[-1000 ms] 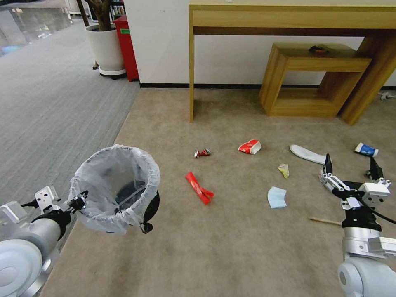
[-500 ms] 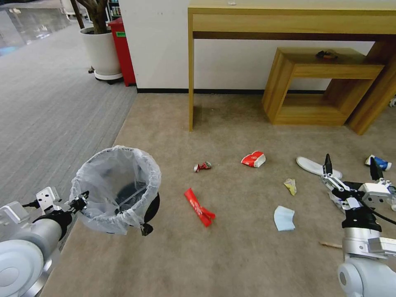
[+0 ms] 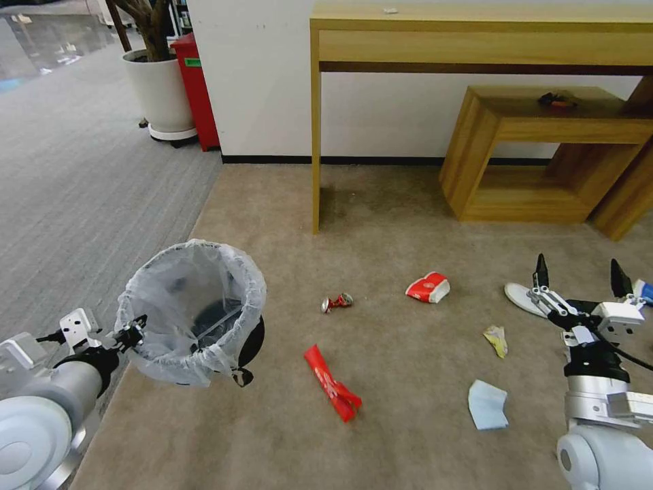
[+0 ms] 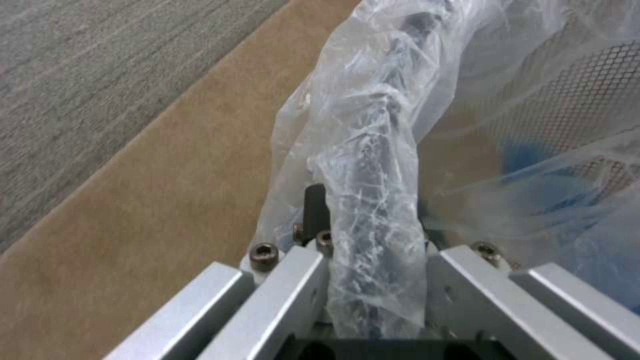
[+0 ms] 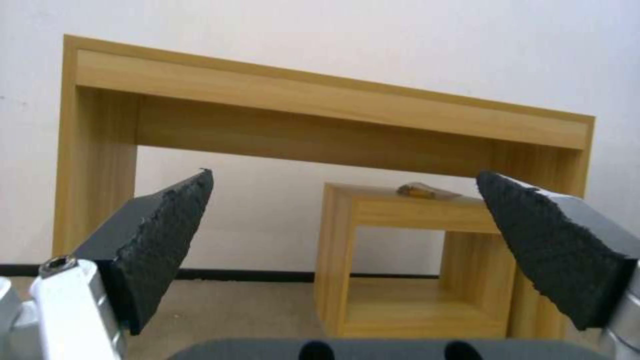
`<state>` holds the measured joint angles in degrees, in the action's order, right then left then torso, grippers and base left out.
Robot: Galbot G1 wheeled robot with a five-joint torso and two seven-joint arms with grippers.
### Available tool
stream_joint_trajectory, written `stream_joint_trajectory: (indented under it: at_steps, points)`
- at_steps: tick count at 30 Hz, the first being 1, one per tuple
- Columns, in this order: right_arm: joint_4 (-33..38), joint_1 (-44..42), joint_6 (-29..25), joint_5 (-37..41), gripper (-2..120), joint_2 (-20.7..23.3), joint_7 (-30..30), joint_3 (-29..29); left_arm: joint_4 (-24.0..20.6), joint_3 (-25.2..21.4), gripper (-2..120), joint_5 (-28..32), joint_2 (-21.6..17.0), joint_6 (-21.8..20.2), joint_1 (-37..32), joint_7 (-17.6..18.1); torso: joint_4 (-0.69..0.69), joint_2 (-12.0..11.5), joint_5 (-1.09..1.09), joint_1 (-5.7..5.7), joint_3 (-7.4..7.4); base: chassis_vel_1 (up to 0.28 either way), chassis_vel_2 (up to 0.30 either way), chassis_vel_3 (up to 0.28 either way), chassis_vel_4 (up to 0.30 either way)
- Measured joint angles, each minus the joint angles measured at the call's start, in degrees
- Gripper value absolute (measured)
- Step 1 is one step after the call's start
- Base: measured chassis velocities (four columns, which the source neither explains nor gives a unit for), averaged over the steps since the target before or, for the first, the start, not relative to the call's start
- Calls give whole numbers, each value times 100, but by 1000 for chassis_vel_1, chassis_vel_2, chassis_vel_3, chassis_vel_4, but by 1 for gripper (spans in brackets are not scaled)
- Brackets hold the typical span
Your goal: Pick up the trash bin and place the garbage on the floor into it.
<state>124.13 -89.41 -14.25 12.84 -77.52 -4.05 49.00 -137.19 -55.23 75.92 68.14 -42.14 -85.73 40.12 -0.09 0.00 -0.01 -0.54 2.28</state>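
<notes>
Head, change: scene beyond the held bin slid down and spread outward vs 1 s ago; grippers sit at the same spots in view, so the camera/base moved, not the litter. Wooden stick that lay near the R arm is now out of view.
Head, meaning: robot prob. closing in on the litter; bin already lifted, nothing picked yet (judgement).
Head, bin: trash bin (image 3: 194,313) held off the floor (image 3: 401,435) at lower left, tilted, bag mouth open toward the camera.
Head, L arm: left gripper (image 3: 133,333) at the bin's near rim, arm reaching fwd from lower left.
Head, R arm: right gripper (image 3: 579,278) raised, pointing fwd, tips wide apart, empty; white slipper (image 3: 520,297) just behind it.
Head, litter: crushed can (image 3: 337,302), red cup (image 3: 428,287), red wrapper (image 3: 331,390), yellow scrap (image 3: 496,339), blue-white paper (image 3: 488,405), all on the carpet, well apart from the bin.
L wrist, claw: clamped on the bin rim w/ bag plastic (image 4: 373,200) bunched between the jaws; mesh wall and blue tape seen through the bag.
R wrist, claw: pads (image 5: 167,245) spread, nothing between; looks level at the wooden desk (image 5: 320,105) and low shelf (image 5: 420,260).
</notes>
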Motion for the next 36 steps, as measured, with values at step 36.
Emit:
stream_joint_trajectory:
  at_steps: [36]
  points:
    - [88,-236,1043,1000,100,862,295,-598,-32,46,0,-114,-6,0,-31,-8,-1,0,2,0,-1,-30,32,29,-31]
